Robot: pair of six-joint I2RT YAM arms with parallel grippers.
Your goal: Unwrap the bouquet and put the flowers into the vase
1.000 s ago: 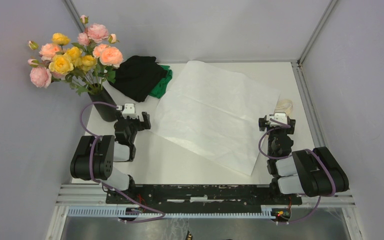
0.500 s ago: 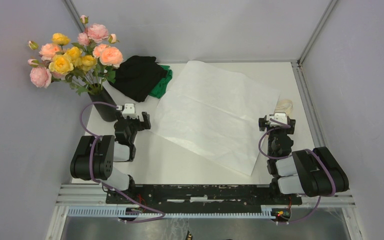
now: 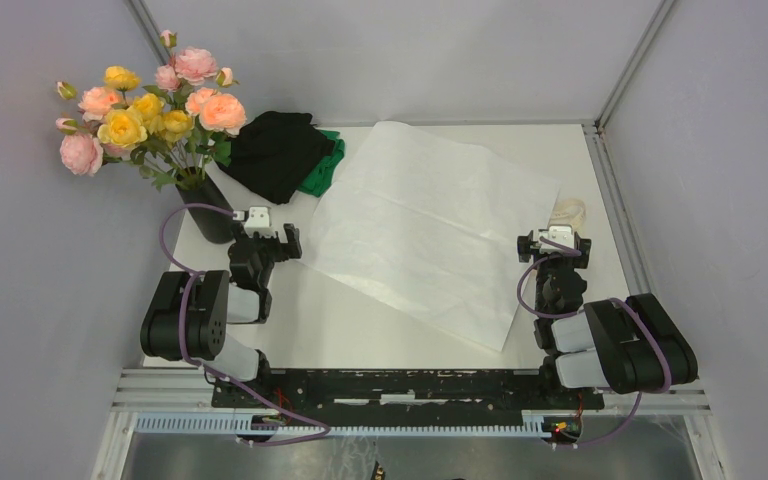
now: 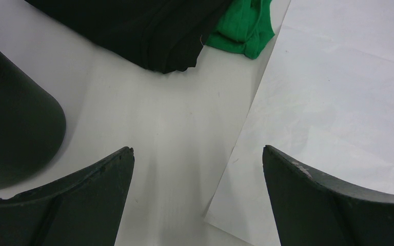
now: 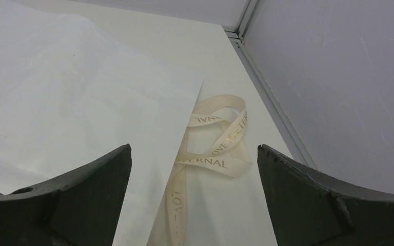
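As flowers (image 3: pixel 150 108) stood in the vase (image 3: pixel 210 212), left gripper (image 4: pixel 197 154): released, vase at its left.
Right gripper (image 5: pixel 195 151): released, ribbon (image 5: pixel 213 163) ahead.

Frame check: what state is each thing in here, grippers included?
flowers: unwrapped, standing in the vase.
vase: upright, holding the flowers.
paper: spread open, lying flat.
ribbon: untied, lying loose at the paper's edge.
cloth: crumpled heap, untouched by either gripper.
left gripper: open, empty.
right gripper: open, empty.
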